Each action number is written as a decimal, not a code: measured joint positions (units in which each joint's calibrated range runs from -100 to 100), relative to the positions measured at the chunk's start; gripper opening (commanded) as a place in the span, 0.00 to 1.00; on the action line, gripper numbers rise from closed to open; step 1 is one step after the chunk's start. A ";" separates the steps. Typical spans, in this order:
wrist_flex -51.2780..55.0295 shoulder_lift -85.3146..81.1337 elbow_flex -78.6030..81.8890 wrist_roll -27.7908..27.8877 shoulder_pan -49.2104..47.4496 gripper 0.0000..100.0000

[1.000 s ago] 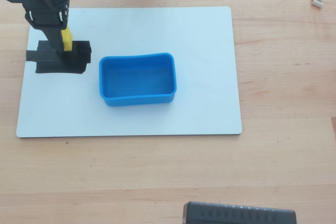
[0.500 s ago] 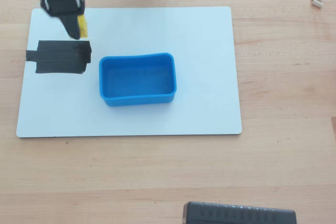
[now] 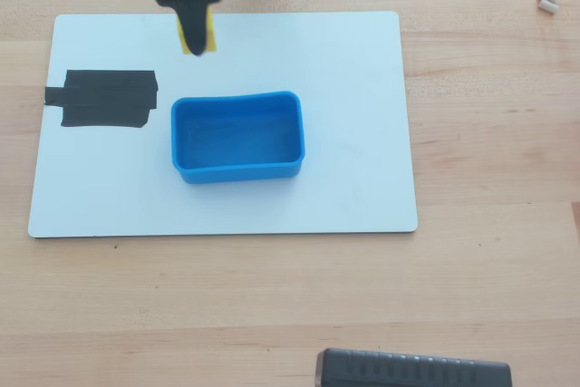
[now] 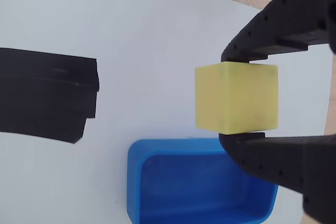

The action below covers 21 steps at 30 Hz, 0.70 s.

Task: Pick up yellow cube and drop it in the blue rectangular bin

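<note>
Gripping the yellow cube [image 4: 235, 97], the gripper [image 4: 236, 98] hung near the bench's far edge.
Cube faces sat square between clenched jaws; the blue rectangular bin [image 3: 237, 137] lay long-axis left-right, mid-bench.

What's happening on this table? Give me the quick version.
A single robot arm's gripper is shut on the yellow cube, pinching it between its two black fingers above a white board. The blue rectangular bin sits empty in the middle of that board, and in the overhead view the cube is off to the bin's upper left, not yet over it. A patch of black tape is stuck on the board's left side.
</note>
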 measured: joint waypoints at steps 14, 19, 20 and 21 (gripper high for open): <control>-13.07 -1.78 4.21 -5.91 -11.68 0.10; -18.90 4.70 4.31 -6.25 -12.79 0.10; -20.05 6.04 4.31 -6.25 -12.79 0.10; -20.85 7.10 4.31 -6.25 -12.79 0.10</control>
